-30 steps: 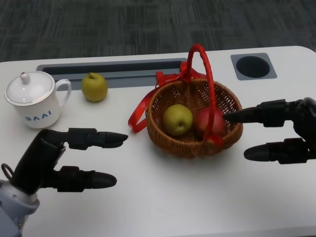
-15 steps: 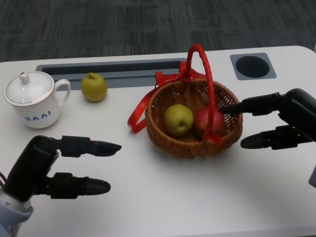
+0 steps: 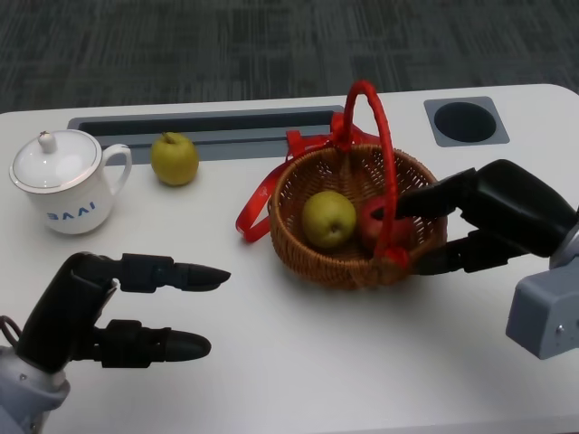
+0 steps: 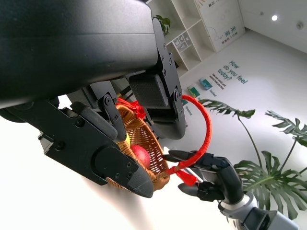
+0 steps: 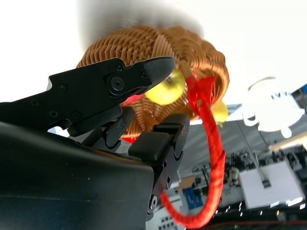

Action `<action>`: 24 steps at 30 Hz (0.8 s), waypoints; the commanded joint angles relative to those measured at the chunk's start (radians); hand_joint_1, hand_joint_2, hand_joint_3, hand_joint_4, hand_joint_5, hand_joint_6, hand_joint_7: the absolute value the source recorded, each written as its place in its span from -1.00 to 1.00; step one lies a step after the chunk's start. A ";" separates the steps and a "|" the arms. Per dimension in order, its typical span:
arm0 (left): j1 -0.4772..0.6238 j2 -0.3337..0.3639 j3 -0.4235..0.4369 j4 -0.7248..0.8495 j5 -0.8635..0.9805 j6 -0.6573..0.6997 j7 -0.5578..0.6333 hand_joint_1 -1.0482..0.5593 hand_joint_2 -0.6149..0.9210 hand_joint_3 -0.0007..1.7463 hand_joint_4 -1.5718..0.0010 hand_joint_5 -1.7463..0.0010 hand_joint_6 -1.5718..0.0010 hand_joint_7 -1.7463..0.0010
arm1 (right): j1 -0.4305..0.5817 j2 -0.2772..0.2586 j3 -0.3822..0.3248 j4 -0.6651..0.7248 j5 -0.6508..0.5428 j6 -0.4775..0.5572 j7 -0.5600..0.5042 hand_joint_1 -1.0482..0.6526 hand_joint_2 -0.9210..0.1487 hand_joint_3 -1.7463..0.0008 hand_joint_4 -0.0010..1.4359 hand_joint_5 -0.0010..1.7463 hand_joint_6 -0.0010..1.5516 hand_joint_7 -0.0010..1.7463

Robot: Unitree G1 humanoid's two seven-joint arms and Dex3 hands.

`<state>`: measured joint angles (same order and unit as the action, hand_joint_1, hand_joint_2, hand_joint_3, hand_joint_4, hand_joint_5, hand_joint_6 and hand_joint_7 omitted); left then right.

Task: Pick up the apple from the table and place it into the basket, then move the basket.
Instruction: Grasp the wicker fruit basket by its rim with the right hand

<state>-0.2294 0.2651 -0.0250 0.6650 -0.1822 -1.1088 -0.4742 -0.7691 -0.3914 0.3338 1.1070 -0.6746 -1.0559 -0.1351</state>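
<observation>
counter (image 3: 298,362): white, grey slot at back | floor (image 3: 181,45): dark carpet | my left hand (image 3: 109,307): spread, held nothing | my right hand (image 3: 479,221): fingers straddled basket (image 3: 357,221) rim

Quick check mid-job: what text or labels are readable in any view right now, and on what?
"BAAI", blue letters on the white lidded cup.
"How do you feel today?", teal floor lettering in the left wrist view.
Sign on the far wall: too small to read.
Basket, fruit and hands: no text.
</observation>
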 commanded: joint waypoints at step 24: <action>0.038 -0.015 0.028 -0.058 0.039 0.024 0.022 -0.21 0.70 -1.00 -0.45 0.99 -0.33 1.00 | -0.041 0.087 0.240 0.151 -0.087 0.186 0.002 -0.46 -0.95 0.99 0.26 -0.98 0.00 -0.99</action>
<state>-0.2092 0.2406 -0.0064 0.6220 -0.1506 -1.0946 -0.4667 -0.8353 -0.3220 0.5504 1.2352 -0.7424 -0.8904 -0.1574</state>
